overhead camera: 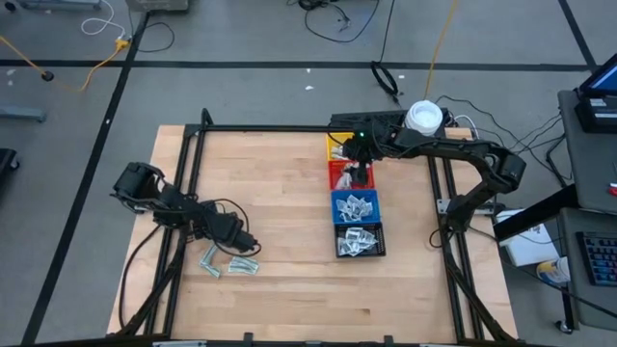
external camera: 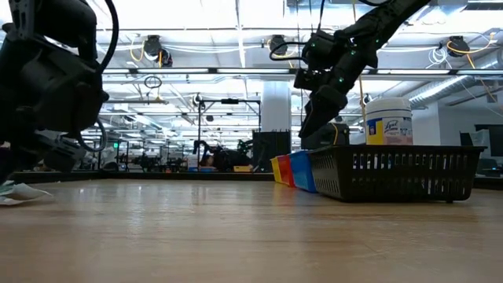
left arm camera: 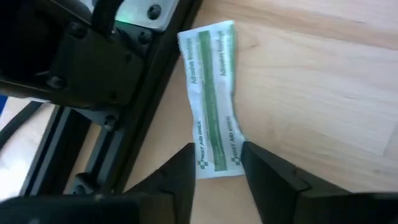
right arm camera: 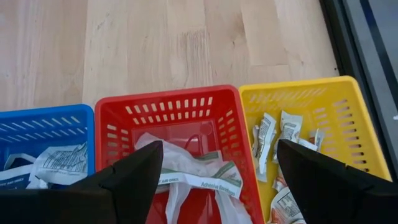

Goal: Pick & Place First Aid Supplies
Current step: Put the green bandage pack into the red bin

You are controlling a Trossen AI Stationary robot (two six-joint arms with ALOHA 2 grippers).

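Over the red bin point(right arm camera: 180, 134): right gripper point(right arm camera: 217, 180) spread wide, holding nothing, pale green wrappers point(right arm camera: 199, 177) already lying inside. Well apart from the red bin, toward the table's opposite side: left gripper point(left arm camera: 217, 171) open, fingers straddling one end of a pale green wrapper point(left arm camera: 213, 102) flat on the wood. Step in hand, probably: pick. Next: lower, close on the wrapper, lift, carry toward the red bin.

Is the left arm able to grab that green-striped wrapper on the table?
Probably yes: the left gripper is open with its fingers either side of the wrapper's near end, and nothing lies between them.
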